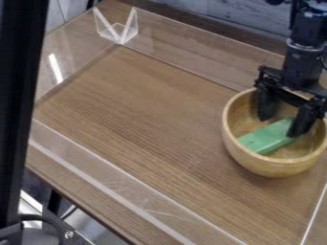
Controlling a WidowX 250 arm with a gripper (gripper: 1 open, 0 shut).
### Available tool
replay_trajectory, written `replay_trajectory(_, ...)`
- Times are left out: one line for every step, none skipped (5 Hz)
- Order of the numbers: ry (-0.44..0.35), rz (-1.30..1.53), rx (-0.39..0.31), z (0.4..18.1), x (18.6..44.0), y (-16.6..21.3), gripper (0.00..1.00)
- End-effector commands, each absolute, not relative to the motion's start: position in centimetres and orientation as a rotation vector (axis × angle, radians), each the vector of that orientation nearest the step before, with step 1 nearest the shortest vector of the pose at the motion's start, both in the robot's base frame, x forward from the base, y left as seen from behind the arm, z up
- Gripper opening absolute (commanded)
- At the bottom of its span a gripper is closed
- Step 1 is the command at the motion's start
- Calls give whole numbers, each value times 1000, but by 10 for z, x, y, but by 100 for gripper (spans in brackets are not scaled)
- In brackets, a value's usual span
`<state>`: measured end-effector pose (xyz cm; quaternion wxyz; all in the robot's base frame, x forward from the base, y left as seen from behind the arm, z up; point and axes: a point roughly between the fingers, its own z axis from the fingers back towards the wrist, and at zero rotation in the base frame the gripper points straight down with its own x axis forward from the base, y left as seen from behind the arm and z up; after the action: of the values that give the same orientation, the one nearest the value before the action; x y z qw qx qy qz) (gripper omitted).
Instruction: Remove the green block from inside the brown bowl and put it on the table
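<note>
The brown bowl (271, 163) stands on the table (141, 105) at the right side. Inside it lies the green block (270, 142), flat against the bowl's floor. My gripper (288, 121) hangs straight down into the bowl, open, with its dark fingers (267, 102) straddling the block's far end. The fingers hide part of the block, and I cannot tell whether they touch it.
Low clear acrylic walls (90, 163) border the tabletop. A small clear bracket (115, 27) stands at the far left corner. A dark vertical post (15, 124) fills the left edge of the view.
</note>
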<state>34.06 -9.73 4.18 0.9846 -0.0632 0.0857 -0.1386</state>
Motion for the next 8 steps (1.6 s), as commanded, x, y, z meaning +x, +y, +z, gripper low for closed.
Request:
replay_trajectory(130, -260, -131, 55, 343, -97, 100)
replay_trajectory(122, -273, -90, 52, 342, -91, 100)
replay_trajectory(114, -286, -48, 48, 341, -83, 100)
replay_trajectory(119, -276, -42, 44, 342, -77, 100)
replay_trajectory(125, -264, -35, 40, 343, -70, 100)
replay_trajectory(130, -250, -27, 37, 344, -63, 100)
replay_trajectory(132, -229, -7, 35, 340, -54, 100)
replay_trajectory(132, -209, 8, 32, 336, -47, 100)
